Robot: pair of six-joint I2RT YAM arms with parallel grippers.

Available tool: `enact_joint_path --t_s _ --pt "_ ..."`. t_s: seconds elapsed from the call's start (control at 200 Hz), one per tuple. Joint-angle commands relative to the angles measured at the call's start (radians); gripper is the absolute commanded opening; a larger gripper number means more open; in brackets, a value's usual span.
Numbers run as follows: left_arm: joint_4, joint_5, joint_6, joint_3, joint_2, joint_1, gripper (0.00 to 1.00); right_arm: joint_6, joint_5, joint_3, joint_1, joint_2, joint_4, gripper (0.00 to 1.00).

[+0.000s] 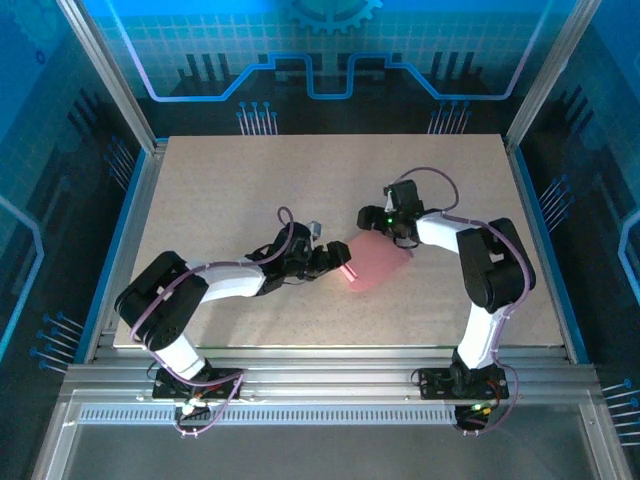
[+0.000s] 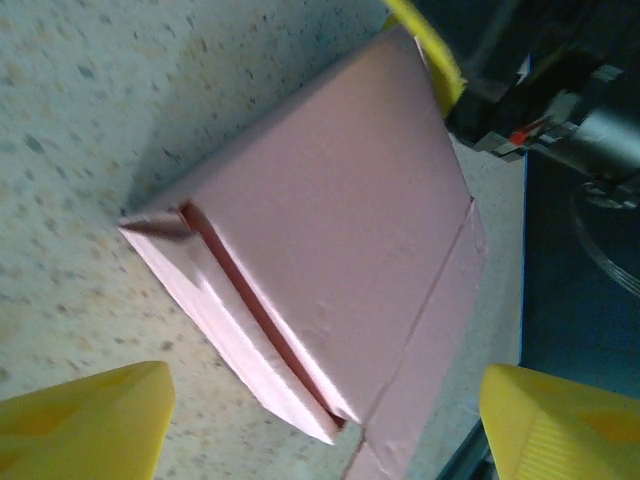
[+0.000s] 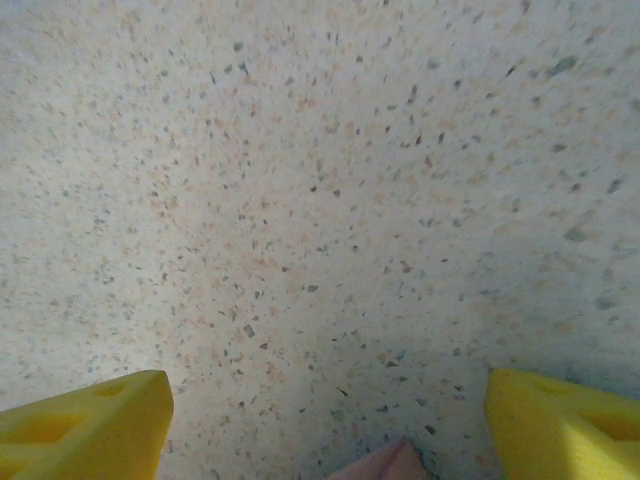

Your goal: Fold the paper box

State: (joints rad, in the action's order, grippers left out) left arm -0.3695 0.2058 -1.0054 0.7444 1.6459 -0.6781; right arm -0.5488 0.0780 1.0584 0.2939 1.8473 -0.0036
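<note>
Near the middle of the counter (image 1: 250, 180), I am seeing the paper box (image 1: 380, 264) lying folded, one side seam gaping slightly. At its left edge the left pincer (image 1: 338, 260) is hovering spread wide, clamping nothing; the right pincer (image 1: 386, 232) is hanging at its far edge, likewise spread apart.

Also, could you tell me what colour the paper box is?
The paper box is pink, clearest in the left wrist view.

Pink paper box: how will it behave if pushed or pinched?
Probably light and floppy: the paper box looks like thin folded card, one flap gaping. Lying flat on the table, it should slide, not tip. A pinch may dent it.
</note>
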Motion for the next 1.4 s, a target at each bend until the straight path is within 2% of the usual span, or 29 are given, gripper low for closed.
enact_joint_path --t_s 0.0,0.2,0.405,0.62,0.78,1.111,1.181,1.271,1.396 --pt "0.061 -0.093 -0.203 -0.012 -0.023 -0.032 0.77 0.058 0.070 -0.009 -0.047 -0.065 -0.038 0.83" --pt "0.093 -0.040 -0.209 0.063 0.054 -0.043 0.72 0.097 0.114 -0.057 -0.096 -0.114 -0.078 0.82" --pt "0.161 -0.003 -0.119 0.170 0.120 -0.038 0.56 0.138 0.177 -0.116 -0.108 -0.146 -0.127 0.77" --pt "0.283 0.062 -0.040 0.289 0.196 0.022 0.46 0.158 0.207 -0.173 -0.108 -0.212 -0.132 0.66" --pt "0.380 0.099 0.044 0.378 0.247 0.086 0.45 0.148 0.213 -0.207 -0.108 -0.230 -0.140 0.63" --pt "0.437 0.115 0.131 0.537 0.354 0.144 0.48 0.066 0.216 -0.223 -0.110 -0.214 -0.098 0.72" --pt "0.464 0.092 0.166 0.541 0.345 0.151 0.54 0.060 0.192 -0.227 -0.118 -0.224 -0.105 0.74" --pt "0.507 0.028 0.233 0.515 0.311 0.162 0.69 0.041 0.173 -0.243 -0.132 -0.254 -0.100 0.80" --pt "0.525 0.012 0.318 0.468 0.264 0.174 0.79 0.001 0.170 -0.278 -0.152 -0.294 -0.098 0.81"
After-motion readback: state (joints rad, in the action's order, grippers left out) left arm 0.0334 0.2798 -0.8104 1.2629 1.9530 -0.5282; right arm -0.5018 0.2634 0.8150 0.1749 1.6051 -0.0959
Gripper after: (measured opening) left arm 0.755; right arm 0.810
